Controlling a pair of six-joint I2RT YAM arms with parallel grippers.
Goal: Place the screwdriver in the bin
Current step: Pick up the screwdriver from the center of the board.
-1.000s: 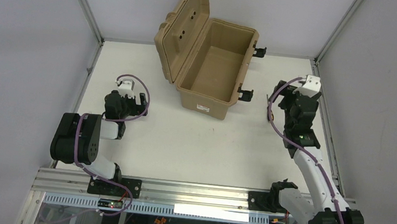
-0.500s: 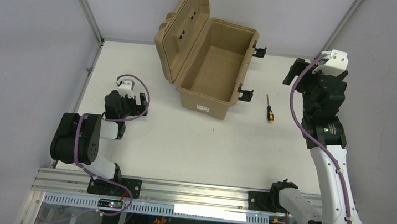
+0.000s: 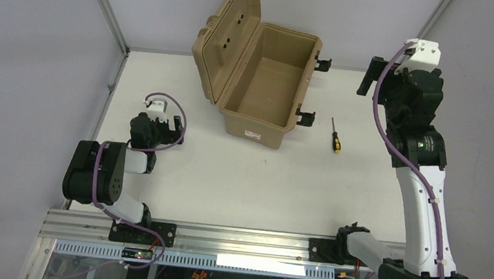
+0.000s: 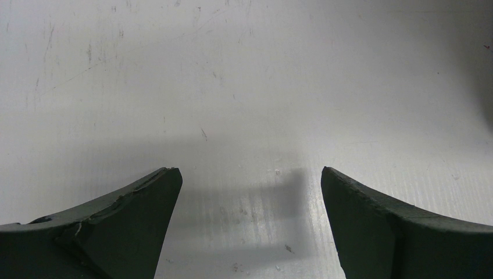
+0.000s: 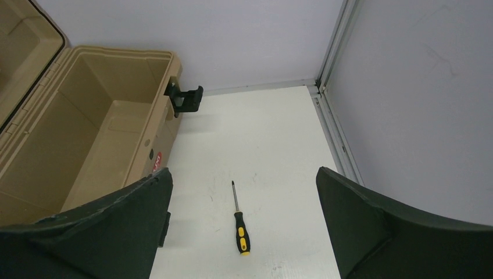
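Screwdriver (image 5: pixel 238 224): slim dark shaft, black handle with yellow bands, flat on scuffed white table (image 3: pixel 226 179), just right of bin (image 3: pixel 253 125), not touching. Bin tan ribbed hard plastic, lid (image 3: pixel 231 37) up, black latches (image 3: pixel 305 117). Grey walls (image 3: pixel 33 34) around. Your right gripper (image 5: pixel 244 172) hangs high, wide open, empty. Your left gripper (image 4: pixel 250 171) open, empty, low over table.
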